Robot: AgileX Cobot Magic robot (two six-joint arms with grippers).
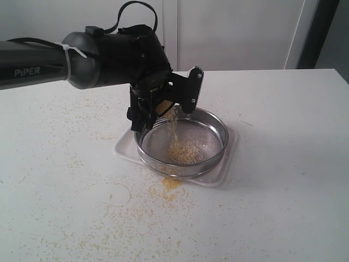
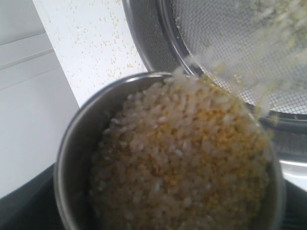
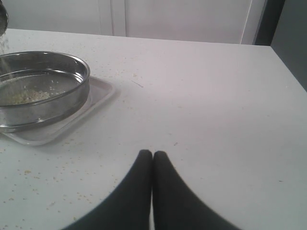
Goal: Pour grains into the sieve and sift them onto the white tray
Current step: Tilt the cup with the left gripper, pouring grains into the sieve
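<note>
My left gripper (image 1: 163,103) is shut on a small steel cup (image 2: 79,143) and holds it tilted over the sieve (image 1: 215,119). The cup is full of grains (image 2: 182,163), yellow granules mixed with off-white rice. A thin stream of them (image 1: 174,123) falls from the cup's lip onto a pile (image 1: 185,152) on the mesh. The sieve stands in the white tray (image 1: 230,148). The right wrist view shows the sieve's wall (image 3: 57,103), the tray (image 3: 98,93) and the grain pile (image 3: 24,96). My right gripper (image 3: 152,154) is shut and empty, raised over the bare table, well away from the tray.
Spilled yellow granules (image 1: 170,184) lie on the white table in front of the tray, and more are scattered to the left. The table's right edge (image 3: 288,62) runs past my right gripper. A white wall stands behind.
</note>
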